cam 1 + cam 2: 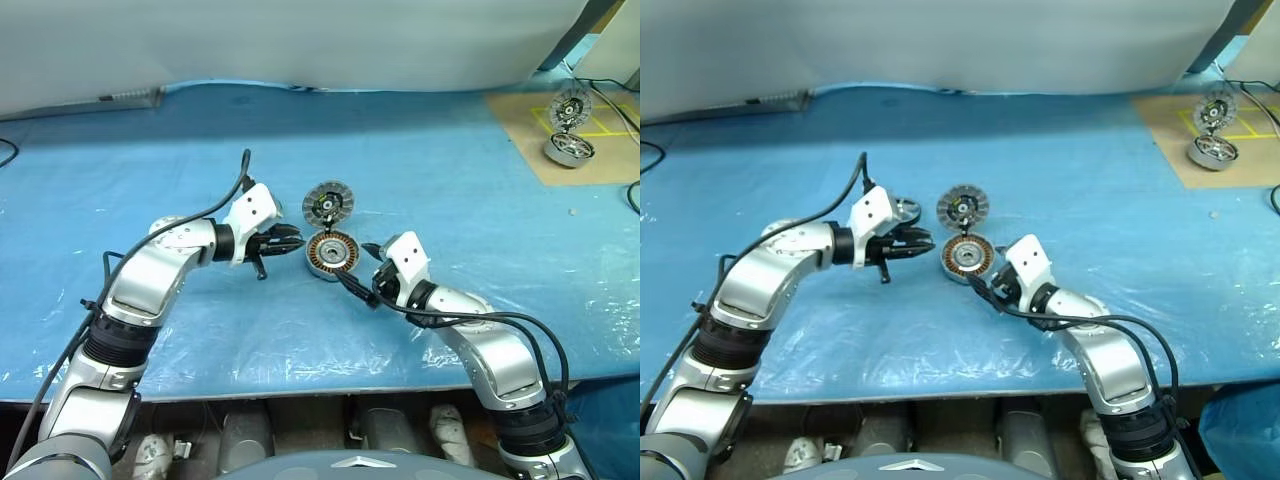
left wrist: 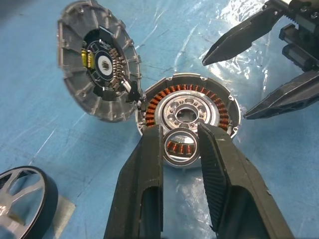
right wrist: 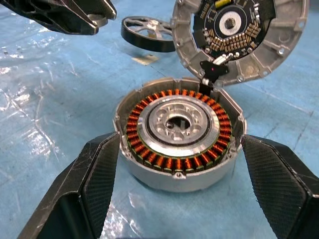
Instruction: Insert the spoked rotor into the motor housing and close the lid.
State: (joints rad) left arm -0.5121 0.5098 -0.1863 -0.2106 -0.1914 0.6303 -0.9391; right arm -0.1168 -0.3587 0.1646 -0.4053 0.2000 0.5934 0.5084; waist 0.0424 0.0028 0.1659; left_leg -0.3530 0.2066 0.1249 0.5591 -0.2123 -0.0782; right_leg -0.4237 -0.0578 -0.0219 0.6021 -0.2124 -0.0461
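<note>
We saw the motor housing (image 3: 179, 144) sitting on the blue sheet (image 1: 450, 180) in the middle of the table, with its ring of copper coils showing. The lid (image 2: 97, 74) stood up, open, joined to the housing's edge, and its inner face with the black round board looked toward us. The spoked rotor (image 3: 148, 33) lay flat on the sheet a little way off, on the left side, behind our left arm. It was not in the housing yet. Our left gripper (image 2: 180, 149) hung just to the left of the housing, and its two fingers pinched a small shiny ring (image 2: 180, 147) between them. Our right gripper (image 3: 179, 164) had its fingers spread wide, one on each side of the housing, not squeezing it. Far off on the right, a similar motor unit (image 1: 568, 148) sat on tan cardboard (image 1: 530, 130).
</note>
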